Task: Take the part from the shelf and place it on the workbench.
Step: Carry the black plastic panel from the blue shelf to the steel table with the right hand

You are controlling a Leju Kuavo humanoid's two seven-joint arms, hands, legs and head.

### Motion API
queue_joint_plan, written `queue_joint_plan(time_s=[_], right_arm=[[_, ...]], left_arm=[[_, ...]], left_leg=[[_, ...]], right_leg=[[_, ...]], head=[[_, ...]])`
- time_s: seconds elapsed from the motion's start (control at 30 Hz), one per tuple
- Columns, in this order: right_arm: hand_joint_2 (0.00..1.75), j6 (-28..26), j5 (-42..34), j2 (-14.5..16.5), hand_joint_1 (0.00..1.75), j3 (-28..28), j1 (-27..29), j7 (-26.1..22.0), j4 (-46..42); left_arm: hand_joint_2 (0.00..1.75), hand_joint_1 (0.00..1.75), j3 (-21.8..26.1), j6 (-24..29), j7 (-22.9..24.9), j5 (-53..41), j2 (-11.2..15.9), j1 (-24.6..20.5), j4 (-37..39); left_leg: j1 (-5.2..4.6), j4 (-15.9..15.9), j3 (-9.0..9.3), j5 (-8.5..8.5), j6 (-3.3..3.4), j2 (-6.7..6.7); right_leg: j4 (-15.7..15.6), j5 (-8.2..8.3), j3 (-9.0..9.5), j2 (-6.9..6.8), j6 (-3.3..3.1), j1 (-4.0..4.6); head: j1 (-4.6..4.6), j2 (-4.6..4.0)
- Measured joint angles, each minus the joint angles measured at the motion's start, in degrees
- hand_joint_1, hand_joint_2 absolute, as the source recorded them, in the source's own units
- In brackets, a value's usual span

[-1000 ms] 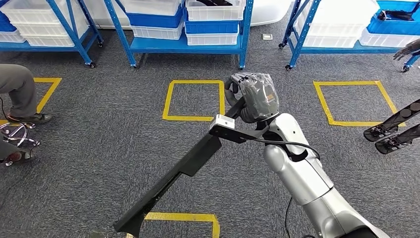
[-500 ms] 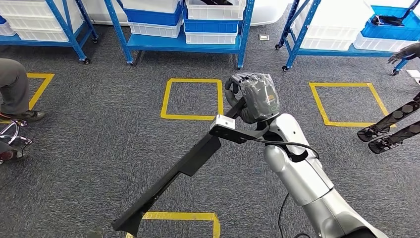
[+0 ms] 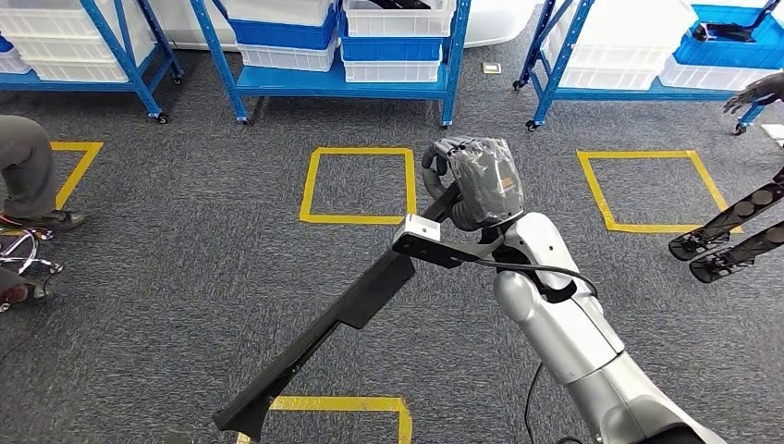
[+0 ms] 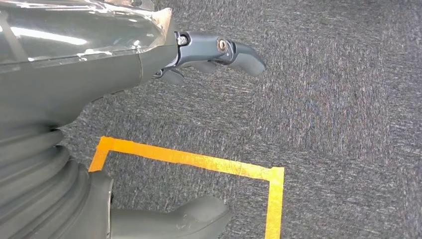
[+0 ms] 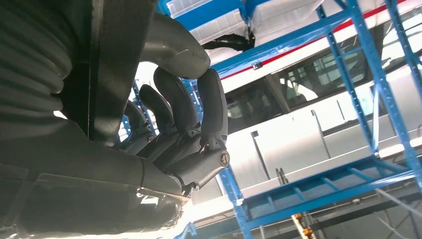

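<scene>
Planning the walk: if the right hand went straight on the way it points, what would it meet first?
Probably nothing near: the right hand, holding the part, points across open carpet toward the blue shelf. Depth is unclear.

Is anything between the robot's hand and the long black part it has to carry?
No. The right hand already grips the long black part at its upper end, so nothing sits between them. The part slants down over the grey carpet. The workbench cannot be seen here, so the way there cannot be judged.
</scene>
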Motion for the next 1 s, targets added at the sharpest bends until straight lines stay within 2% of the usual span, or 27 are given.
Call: queue_joint_plan(time_s=[0.17, 0.23, 0.27, 0.3, 0.33, 0.4, 0.47, 0.5, 0.53, 0.57, 0.6, 0.63, 0.7, 0.73, 0.77, 0.8, 0.83, 0.87, 0.9, 0.97, 1.0], right_arm=[[1.75, 0.0, 0.0, 0.0, 1.52, 0.0, 0.1, 0.0, 0.0], [1.75, 0.0, -0.1, 0.1, 1.52, 0.0, 0.0, 0.0, 0.0], [1.75, 0.0, -0.1, 0.2, 1.52, 0.0, 0.1, 0.0, 0.0], [1.75, 0.0, -0.1, 0.3, 1.52, 0.0, 0.1, 0.0, 0.0], [1.75, 0.0, -0.1, 0.4, 1.52, 0.0, 0.1, 0.0, 0.0], [1.75, 0.0, -0.1, 0.4, 1.52, -0.1, 0.0, 0.0, 0.0], [1.75, 0.0, -0.1, 0.4, 1.52, -0.3, 0.0, 0.0, 0.0], [1.75, 0.0, -0.1, 0.4, 1.52, -0.3, 0.1, 0.0, 0.0], [1.75, 0.0, -0.1, 0.3, 1.52, -0.3, 0.1, 0.0, 0.1], [1.75, 0.0, -0.1, 0.3, 1.52, -0.3, 0.2, 0.0, 0.1], [1.75, 0.0, 0.0, 0.3, 1.52, -0.3, 0.2, 0.0, 0.1], [1.75, 0.0, 0.0, 0.3, 1.52, -0.3, 0.1, 0.0, 0.1], [1.75, 0.0, 0.0, 0.4, 1.52, -0.3, 0.0, 0.0, 0.1], [1.75, 0.0, 0.1, 0.4, 1.52, -0.3, -0.1, 0.0, 0.1], [1.75, 0.0, 0.1, 0.5, 1.52, -0.3, -0.1, 0.0, 0.1], [1.75, 0.0, 0.1, 0.5, 1.52, -0.3, -0.1, 0.0, 0.1], [1.75, 0.0, 0.1, 0.4, 1.52, -0.4, -0.1, 0.0, 0.1], [1.75, 0.0, 0.1, 0.4, 1.52, -0.4, -0.1, 0.0, 0.1], [1.75, 0.0, 0.1, 0.5, 1.52, -0.4, -0.2, 0.0, 0.1], [1.75, 0.1, 0.1, 0.7, 1.52, -0.4, -0.2, 0.0, 0.1], [1.75, 0.2, 0.1, 0.8, 1.52, -0.4, -0.1, 0.0, 0.1]], left_arm=[[1.75, 0.0, 0.0, 0.0, 0.0, 0.0, 0.0, 0.0, 0.0], [1.75, 0.0, 0.0, 0.0, 0.0, 0.0, 0.1, 0.0, 0.0], [1.75, 0.0, -0.1, 0.0, 0.0, 0.0, 0.1, 0.0, 0.0], [1.75, 0.0, -0.2, 0.0, 0.0, 0.1, 0.1, 0.0, 0.0], [1.75, 0.0, -0.3, 0.0, 0.0, 0.1, 0.2, 0.0, 0.0], [1.75, 0.0, -0.5, 0.1, 0.0, 0.3, 0.2, -0.1, 0.0], [1.75, 0.0, -0.6, 0.1, 0.1, 0.4, 0.2, -0.1, 0.0], [1.75, 0.0, -0.7, 0.1, 0.1, 0.4, 0.2, -0.1, 0.0], [1.75, 0.0, -0.7, 0.1, 0.1, 0.5, 0.2, -0.1, 0.0], [1.75, 0.0, -0.7, 0.1, 0.1, 0.5, 0.2, -0.1, 0.0], [1.75, 0.0, -0.7, 0.1, 0.1, 0.5, 0.1, -0.1, 0.0], [1.75, 0.0, -0.7, 0.1, 0.1, 0.5, 0.1, -0.1, 0.0], [1.75, 0.0, -0.7, 0.1, 0.1, 0.5, 0.1, -0.1, 0.0], [1.75, 0.0, -0.7, 0.1, 0.1, 0.5, 0.0, -0.1, 0.0], [1.75, 0.0, -0.7, 0.1, 0.1, 0.6, 0.0, -0.1, 0.0], [1.75, 0.0, -0.8, 0.2, 0.1, 0.6, 0.0, -0.1, 0.0], [1.75, 0.0, -0.8, 0.2, 0.1, 0.6, 0.0, -0.1, 0.0], [1.75, 0.0, -0.8, 0.2, 0.1, 0.6, 0.0, -0.1, 0.0], [1.75, 0.0, -0.8, 0.2, 0.1, 0.6, 0.0, -0.2, 0.0], [1.75, 0.0, -0.7, 0.3, 0.1, 0.7, 0.0, -0.1, 0.0], [1.75, 0.0, -0.7, 0.3, 0.1, 0.7, 0.0, 0.0, 0.0]], left_leg=[[0.02, -0.1, 0.04, 0.04, -0.18, 0.13], [0.28, 5.5, -2.36, -3.43, -1.01, -0.05], [0.46, 9.8, -4.43, -5.34, -1.5, -0.21], [0.87, 10.6, -4.75, -5.34, -1.96, -0.83], [1.12, 8.5, -3.85, -3.95, -2.04, -1.67], [1.42, 0.7, -0.37, -0.07, -0.79, -2.13], [1.13, -0.4, 0.05, 0.11, 0.62, -0.81], [1.01, -0.4, 0.03, 0.1, 0.71, -0.26], [0.9, -0.4, 0.01, 0.09, 0.73, 0.29], [0.81, -0.4, 0.02, 0.07, 0.73, 0.84], [0.74, -0.3, 0.07, 0.05, 0.71, 1.43], [0.69, -0.3, 0.15, 0.01, 0.64, 2.0], [0.36, -0.2, 0.28, -0.17, 0.33, 3.01], [0.17, -0.2, 0.33, -0.26, 0.11, 3.51], [0.01, -0.1, 0.38, -0.33, -0.09, 4.05], [-0.02, -0.2, 0.45, -0.38, -0.32, 4.68], [0.09, -0.1, 0.49, -0.57, -0.58, 4.97], [0.24, 0.4, 0.39, -1.08, -0.88, 4.39], [0.42, 1.8, -0.12, -2.2, -1.19, 3.25], [0.68, 7.9, -2.74, -5.85, -1.67, 0.41], [0.73, 11.7, -4.48, -7.57, -1.81, -0.24]], right_leg=[[0.0, 0.08, -0.02, 0.15, -0.16, -0.15], [-0.2, 0.35, 0.13, 0.69, -0.96, -0.66], [-0.3, 0.49, 0.21, 1.18, -1.36, -0.93], [-0.2, 0.54, 0.27, 1.93, -1.62, -1.06], [-0.1, 0.58, 0.02, 2.76, -1.34, -0.96], [3.0, -0.86, -2.13, 2.7, -0.43, -0.74], [10.5, -4.12, -6.32, 1.26, 0.12, -0.66], [14.4, -5.46, -8.17, 1.04, 0.15, -0.7], [16.7, -6.08, -9.29, 0.96, 0.31, -0.72], [16.7, -5.8, -9.25, 0.85, 0.59, -0.72], [14.3, -4.68, -7.92, 0.52, 0.91, -0.71], [10.1, -3.14, -5.69, -0.29, 1.17, -0.67], [2.2, -0.56, -1.52, -2.89, 0.92, -0.2], [0.3, 0.09, -0.6, -3.6, 0.54, 0.02], [-0.2, 0.36, -0.45, -3.65, 0.11, 0.25], [-0.2, 0.6, -0.55, -2.87, -0.25, 0.27], [-0.3, 0.78, -0.63, -2.17, -0.59, -0.06], [-0.4, 0.96, -0.59, -1.49, -0.93, -0.35], [-0.6, 1.14, -0.5, -0.86, -1.28, -0.66], [-0.6, 1.37, -0.51, 0.45, -1.77, -0.84], [-0.6, 1.42, -0.55, 1.15, -1.89, -0.79]], head=[[-0.09, 0.0], [-0.15, 0.0], [-0.16, 0.0], [-0.19, 0.0], [-0.19, 0.0], [-0.04, 0.0], [0.11, 0.0], [0.13, 0.0], [0.13, 0.0], [0.14, 0.0], [0.14, 0.0], [0.15, 0.0], [0.17, 0.0], [0.16, 0.0], [0.14, 0.0], [0.11, 0.0], [0.1, 0.0], [0.09, 0.0], [0.01, 0.0], [-0.16, 0.0], [-0.24, 0.0]])
